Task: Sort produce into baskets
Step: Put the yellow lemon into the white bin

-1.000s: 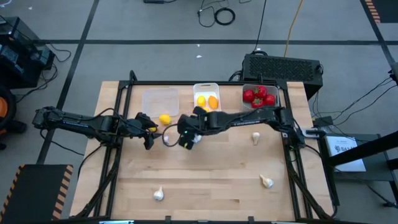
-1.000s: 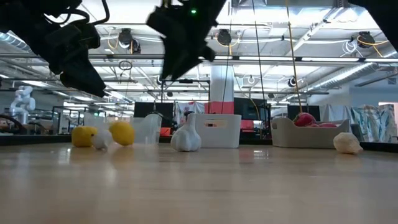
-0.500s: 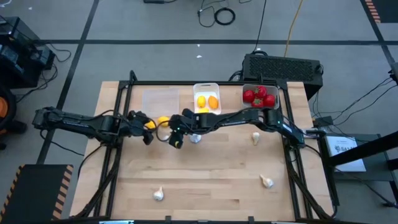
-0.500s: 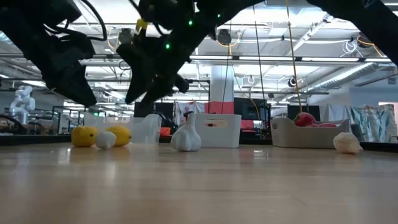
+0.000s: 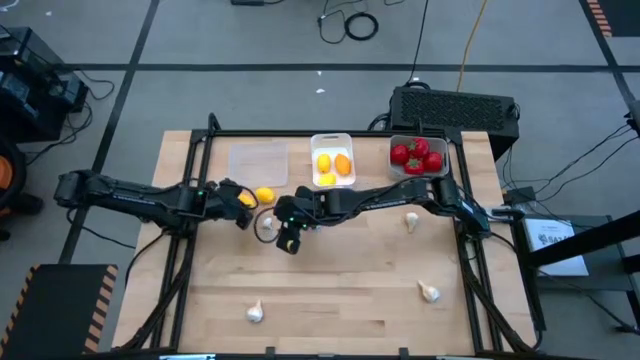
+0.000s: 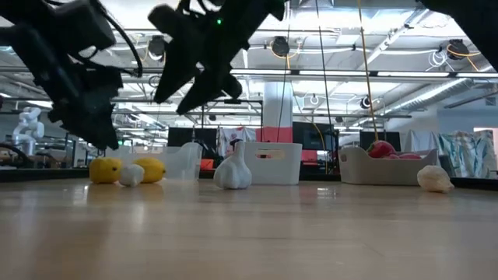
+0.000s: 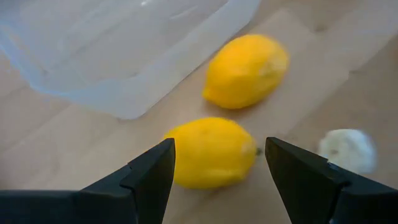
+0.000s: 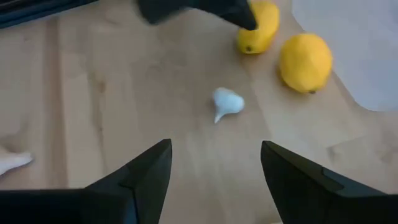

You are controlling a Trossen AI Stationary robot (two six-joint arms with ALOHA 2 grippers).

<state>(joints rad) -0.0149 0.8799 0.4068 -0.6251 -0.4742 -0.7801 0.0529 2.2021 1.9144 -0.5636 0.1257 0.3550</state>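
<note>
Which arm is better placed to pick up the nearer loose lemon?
Left. Its open left gripper already frames that lemon, while the right gripper is open over a garlic bulb.

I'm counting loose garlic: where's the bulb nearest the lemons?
In the high view the garlic bulb lies left of centre, just below the two lemons, with the right gripper above it.

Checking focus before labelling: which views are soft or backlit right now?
Left wrist view: near lemon fairly sharp, garlic bulb and clear tray blurred. Right wrist view: garlic sharp, own fingers soft. Low view: arms silhouetted against bright ceiling lights, foreground table blurred. High view: evenly lit.
</note>
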